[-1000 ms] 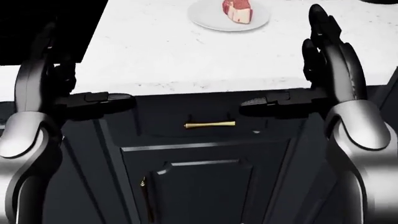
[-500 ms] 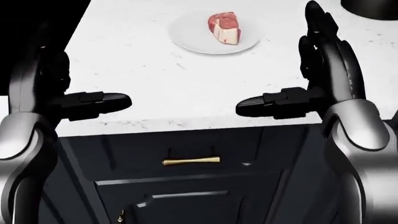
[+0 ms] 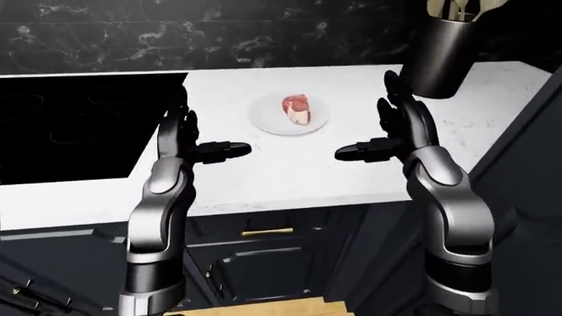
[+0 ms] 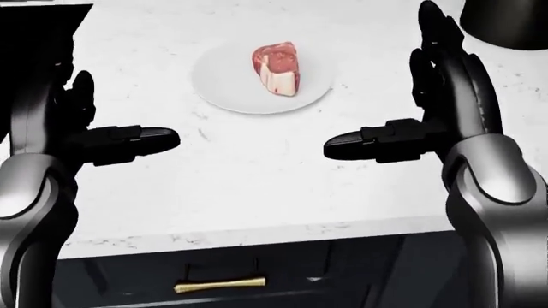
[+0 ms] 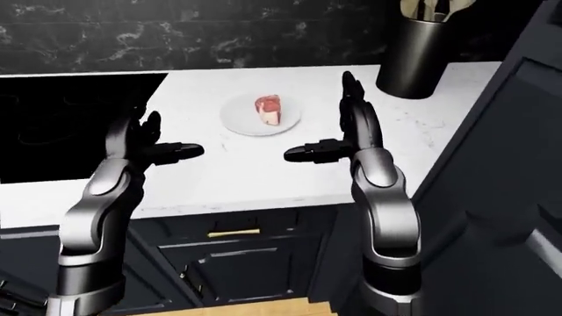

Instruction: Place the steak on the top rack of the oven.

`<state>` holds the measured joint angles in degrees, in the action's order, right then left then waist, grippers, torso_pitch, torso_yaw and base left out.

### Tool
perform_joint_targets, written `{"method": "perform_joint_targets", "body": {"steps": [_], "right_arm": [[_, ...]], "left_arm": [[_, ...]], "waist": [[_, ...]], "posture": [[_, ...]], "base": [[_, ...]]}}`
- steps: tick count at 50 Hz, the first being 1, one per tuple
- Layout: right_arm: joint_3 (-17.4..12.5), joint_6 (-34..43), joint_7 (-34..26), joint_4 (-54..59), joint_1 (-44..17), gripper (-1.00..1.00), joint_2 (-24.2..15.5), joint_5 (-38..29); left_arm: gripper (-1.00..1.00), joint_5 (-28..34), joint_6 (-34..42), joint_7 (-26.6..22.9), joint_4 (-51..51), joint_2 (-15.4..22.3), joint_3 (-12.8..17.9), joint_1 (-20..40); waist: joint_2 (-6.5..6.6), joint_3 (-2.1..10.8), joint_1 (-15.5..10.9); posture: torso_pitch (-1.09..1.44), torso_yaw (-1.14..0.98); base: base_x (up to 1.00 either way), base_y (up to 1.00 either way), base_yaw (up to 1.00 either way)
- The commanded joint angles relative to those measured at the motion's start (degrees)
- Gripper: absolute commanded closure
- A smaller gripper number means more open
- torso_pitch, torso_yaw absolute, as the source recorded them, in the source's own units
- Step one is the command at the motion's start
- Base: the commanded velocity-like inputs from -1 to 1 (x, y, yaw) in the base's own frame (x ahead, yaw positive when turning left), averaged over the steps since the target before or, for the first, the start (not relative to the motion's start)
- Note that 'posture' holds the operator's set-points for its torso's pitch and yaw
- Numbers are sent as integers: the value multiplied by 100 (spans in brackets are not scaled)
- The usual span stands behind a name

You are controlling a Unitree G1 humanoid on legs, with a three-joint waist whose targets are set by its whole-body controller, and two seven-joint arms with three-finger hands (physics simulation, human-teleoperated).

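A raw red-and-white steak (image 4: 275, 68) lies on a white plate (image 4: 223, 93) on the white marble counter (image 4: 257, 186), in the upper middle of the head view. My left hand (image 4: 120, 115) is open and empty, held over the counter to the lower left of the plate. My right hand (image 4: 398, 106) is open and empty, to the right of the plate. Both thumbs point inward and the fingers stand upright. Neither hand touches the plate or the steak. No oven rack shows in any view.
A black cooktop (image 3: 70, 125) fills the counter's left part. A dark utensil holder (image 3: 443, 52) stands at the upper right. A dark drawer with a brass handle (image 4: 220, 284) sits under the counter edge. A tall dark cabinet (image 5: 501, 164) rises at the right.
The camera has moved towards the counter: the plate and steak have slid down and left in the head view, and the drawer handle has dropped low. Both hands keep their open pose.
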<state>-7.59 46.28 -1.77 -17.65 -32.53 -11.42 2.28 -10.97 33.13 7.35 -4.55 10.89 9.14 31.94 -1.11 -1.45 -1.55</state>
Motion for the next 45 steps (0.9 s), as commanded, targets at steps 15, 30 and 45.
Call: {"method": "perform_joint_targets", "body": {"steps": [15, 30, 45], "right_arm": [[-21, -150, 3, -108, -158, -100, -17, -79], [-84, -73, 0, -172, -208, -100, -63, -36], [-8, -51, 40, -117, -335, -100, -41, -145]], "left_arm": [[-100, -48, -161, -49, -190, 48, 4, 145], [-100, -43, -161, -33, -145, 11, -40, 217], [-100, -69, -232, -70, -144, 35, -1, 143]], "waist": [[436, 34, 183], [-299, -37, 76], [315, 21, 226]], "posture": [[0, 0], [0, 0], [0, 0]], "base": [[23, -21, 0], [23, -9, 0], [6, 7, 0]]}}
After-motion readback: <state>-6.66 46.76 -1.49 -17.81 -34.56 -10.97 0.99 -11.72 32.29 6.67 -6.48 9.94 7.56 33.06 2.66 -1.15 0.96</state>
